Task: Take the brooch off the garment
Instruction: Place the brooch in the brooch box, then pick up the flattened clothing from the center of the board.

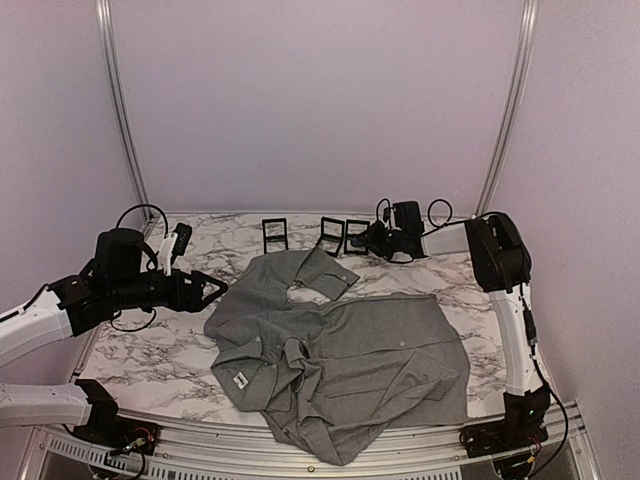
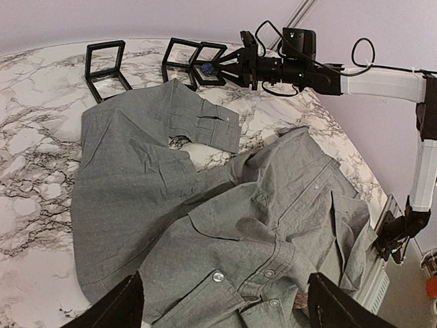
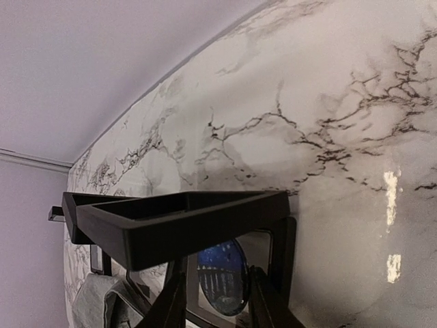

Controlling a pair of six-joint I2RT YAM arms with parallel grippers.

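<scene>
The grey garment (image 1: 350,360) lies crumpled across the middle of the marble table, collar toward the left. The brooch (image 3: 222,277), a round dark-blue disc, sits inside the open black display frame (image 3: 184,222) at the back of the table, off the garment. My right gripper (image 3: 216,270) reaches into that frame, its thin fingers slightly open on either side of the brooch. In the left wrist view the brooch (image 2: 207,69) shows as a blue spot at the right gripper's tips (image 2: 229,68). My left gripper (image 2: 225,304) hovers wide open over the garment (image 2: 171,205) near the collar buttons.
Three black display frames stand in a row at the back: one at the left (image 1: 274,235), one in the middle (image 1: 331,233), and the one with the brooch (image 1: 357,237). Walls close the table (image 1: 150,350) on three sides.
</scene>
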